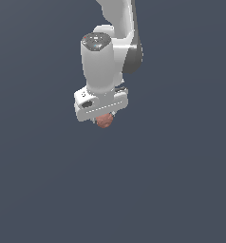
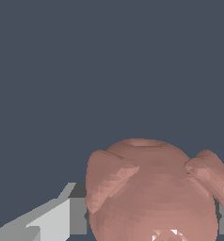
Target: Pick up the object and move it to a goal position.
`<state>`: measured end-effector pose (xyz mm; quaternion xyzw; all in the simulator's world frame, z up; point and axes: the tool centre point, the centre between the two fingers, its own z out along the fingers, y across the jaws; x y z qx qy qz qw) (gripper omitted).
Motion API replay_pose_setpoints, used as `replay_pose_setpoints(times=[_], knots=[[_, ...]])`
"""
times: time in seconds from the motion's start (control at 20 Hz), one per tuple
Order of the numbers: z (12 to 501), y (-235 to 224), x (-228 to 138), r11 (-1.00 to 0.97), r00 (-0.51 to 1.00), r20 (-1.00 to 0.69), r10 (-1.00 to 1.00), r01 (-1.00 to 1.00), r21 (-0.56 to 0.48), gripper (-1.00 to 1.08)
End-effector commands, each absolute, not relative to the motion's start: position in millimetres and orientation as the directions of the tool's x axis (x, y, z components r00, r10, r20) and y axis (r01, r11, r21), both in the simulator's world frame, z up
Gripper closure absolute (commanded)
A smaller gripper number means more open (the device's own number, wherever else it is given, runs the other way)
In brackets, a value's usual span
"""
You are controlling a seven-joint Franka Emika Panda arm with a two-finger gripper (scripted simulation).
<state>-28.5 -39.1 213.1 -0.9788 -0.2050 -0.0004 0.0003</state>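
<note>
The white arm (image 1: pixel 105 57) hangs against plain dark grey, and its hand (image 1: pixel 104 116) points downward. Directly beneath the hand, touching its underside, sits the reddish-brown lumpy ball (image 1: pixel 104 121). In the wrist view the fingers (image 2: pixel 62 216) press against the ball's flanks, gripping it.

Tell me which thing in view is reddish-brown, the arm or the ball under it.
The lumpy ball tucked under the white gripper; the arm is white and grey.
</note>
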Motion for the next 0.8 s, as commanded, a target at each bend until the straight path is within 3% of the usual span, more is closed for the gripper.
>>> replay_pose_setpoints(times=[0.0,0.75], knots=[[242,-51,-35,-0.916,0.916,0.001,0.402,0.402,-0.001,1.08],[408,-119,-67,-0.916,0.916,0.002,0.402,0.402,-0.002,1.08]])
